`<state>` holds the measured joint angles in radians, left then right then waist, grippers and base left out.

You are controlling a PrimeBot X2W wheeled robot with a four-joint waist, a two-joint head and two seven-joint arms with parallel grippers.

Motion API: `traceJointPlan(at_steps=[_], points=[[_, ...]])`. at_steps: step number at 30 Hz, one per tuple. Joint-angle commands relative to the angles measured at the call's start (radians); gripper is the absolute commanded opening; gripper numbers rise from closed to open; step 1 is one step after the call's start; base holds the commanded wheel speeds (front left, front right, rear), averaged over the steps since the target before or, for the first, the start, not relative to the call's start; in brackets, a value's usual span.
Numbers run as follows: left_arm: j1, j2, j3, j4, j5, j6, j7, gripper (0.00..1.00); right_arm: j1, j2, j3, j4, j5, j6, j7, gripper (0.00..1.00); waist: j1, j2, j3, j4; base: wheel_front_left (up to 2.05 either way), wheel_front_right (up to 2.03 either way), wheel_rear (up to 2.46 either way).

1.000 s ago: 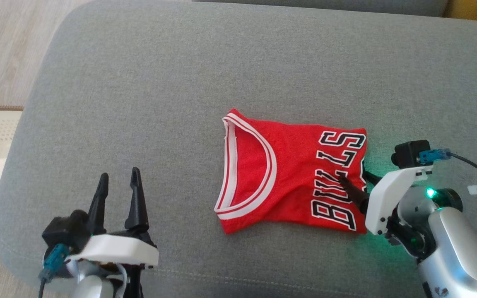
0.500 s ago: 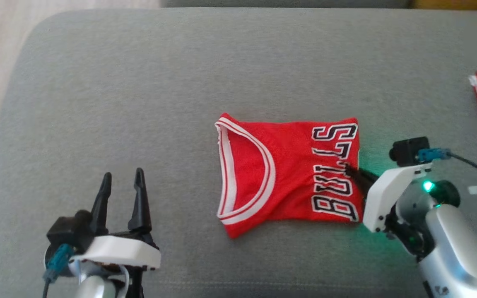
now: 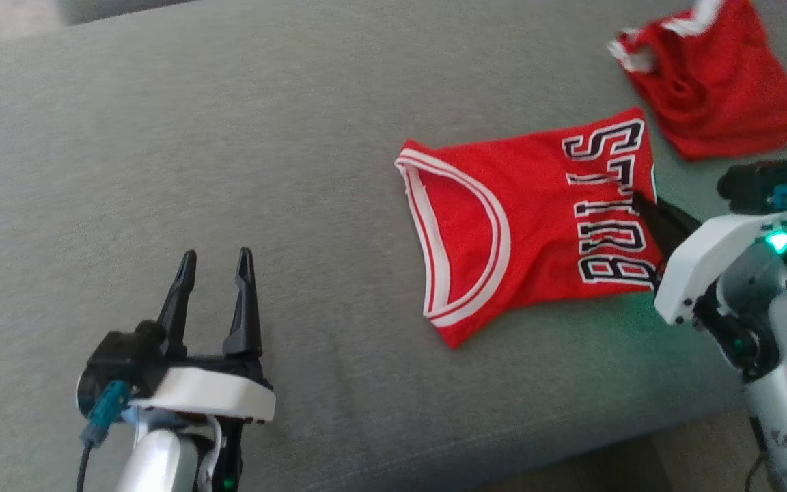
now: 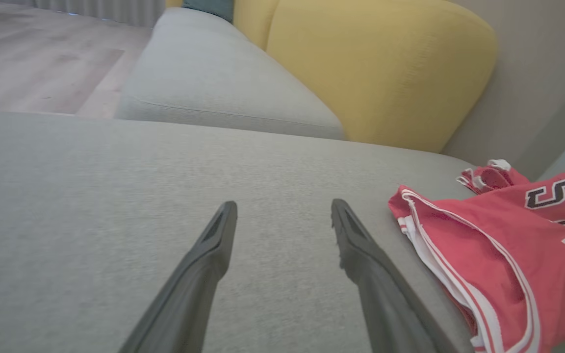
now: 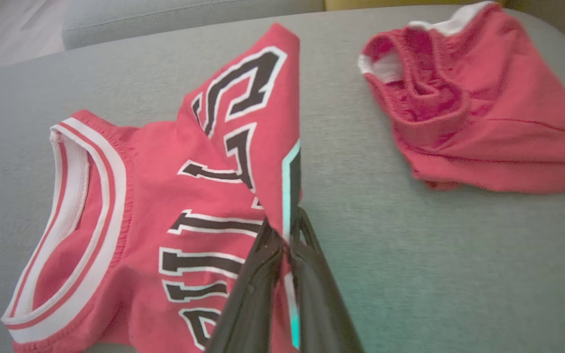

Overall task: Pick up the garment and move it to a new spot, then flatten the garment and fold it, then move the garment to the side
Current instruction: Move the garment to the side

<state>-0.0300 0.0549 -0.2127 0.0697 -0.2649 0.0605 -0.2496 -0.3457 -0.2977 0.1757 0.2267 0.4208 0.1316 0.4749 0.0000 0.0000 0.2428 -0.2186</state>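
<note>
A red jersey [image 3: 523, 225] lies on a big grey sofa seat [image 3: 229, 137]. It is folded up small and sits toward the right side of the seat. Its round neck hole, with white and red stripes, faces the robot's left. Big black and white letters run along the edge on the robot's right.

The right gripper [image 3: 639, 200] is at that edge with the letters. Its two dark fingers [image 5: 253, 294] are pressed together and pinch the edge of the jersey between them. In the right wrist view the pinched edge stands up off the seat like a little tent. The rest of the jersey lies flat. A small green light [image 3: 779, 241] glows on the right wrist and puts a green shine on the cloth by the fingers.

The left gripper [image 3: 216, 256] is well apart from the jersey, over the bare grey seat on the left. Its fingers are spread wide and hold nothing. They point away from the robot. I cannot tell if they touch the seat or hang just above it.

Another red cloth [image 3: 714, 82] with a white trim lies bunched up farther back on the right. It is near the jersey, with a strip of grey seat between them.

In the left wrist view a second grey seat [image 4: 223, 83] and a fat yellow cushion [image 4: 380, 63] sit behind. A wooden floor [image 4: 27, 59] shows past them.
</note>
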Motion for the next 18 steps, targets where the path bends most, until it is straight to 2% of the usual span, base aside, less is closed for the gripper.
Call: traceJointPlan(at_steps=[1,3,8,18], points=[[-0.04,0.006,0.028,-0.031,0.01,-0.006,-0.012,1.0,-0.048,-0.012,-0.002,-0.048,-0.006,-0.001,-0.013,0.0,0.0,0.0,0.056,-0.096,0.0,0.0,0.0],[-0.056,0.013,0.023,-0.029,0.018,-0.012,-0.012,1.0,-0.058,-0.003,-0.012,-0.056,-0.012,-0.001,-0.02,0.0,0.0,0.0,0.074,-0.133,0.0,0.0,0.0],[-0.073,0.023,0.017,-0.03,0.025,-0.014,-0.012,1.0,-0.076,0.01,-0.02,-0.06,-0.02,-0.001,-0.032,0.0,0.0,0.0,0.096,-0.16,0.0,0.0,0.0],[-0.083,0.027,0.012,-0.03,0.019,-0.009,-0.011,1.0,-0.173,0.017,-0.051,-0.023,-0.046,-0.001,-0.034,0.0,0.0,0.0,0.094,-0.11,0.0,0.0,0.0]])
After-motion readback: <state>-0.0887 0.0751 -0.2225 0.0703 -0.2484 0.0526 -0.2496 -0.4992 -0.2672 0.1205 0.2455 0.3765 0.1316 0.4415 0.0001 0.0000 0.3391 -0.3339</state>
